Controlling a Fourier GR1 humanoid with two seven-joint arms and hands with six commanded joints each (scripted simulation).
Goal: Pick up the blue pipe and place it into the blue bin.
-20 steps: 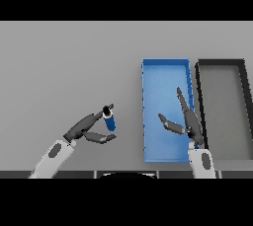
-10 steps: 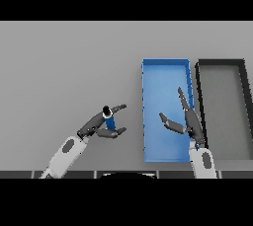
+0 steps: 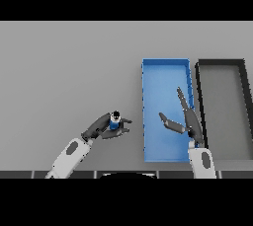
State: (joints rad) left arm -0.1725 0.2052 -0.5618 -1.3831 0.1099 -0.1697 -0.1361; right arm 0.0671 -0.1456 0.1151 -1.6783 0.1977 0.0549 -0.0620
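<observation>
Head view of the grey, matte worktop [image 3: 64, 67]. I take the blue bin [image 3: 165, 67] as my landmark: a long rectangular tray with thin raised walls and a flat, smooth floor; I see nothing lying in it. Just to its right, nearly touching, stands a dark bin [image 3: 221, 64] of the same shape with a grey floor, likewise showing no contents. The blue pipe [image 3: 115, 123], a short stubby cylinder with a dark cap on its upper end, sits upright to the left of the blue bin, near its lower half. My left hand [image 3: 105, 128] is clamped on the pipe, fingers and thumb curled round it. My right hand [image 3: 189, 121] hovers over the blue bin's lower right part, fingers straight and spread apart, thumb held out to the left.
</observation>
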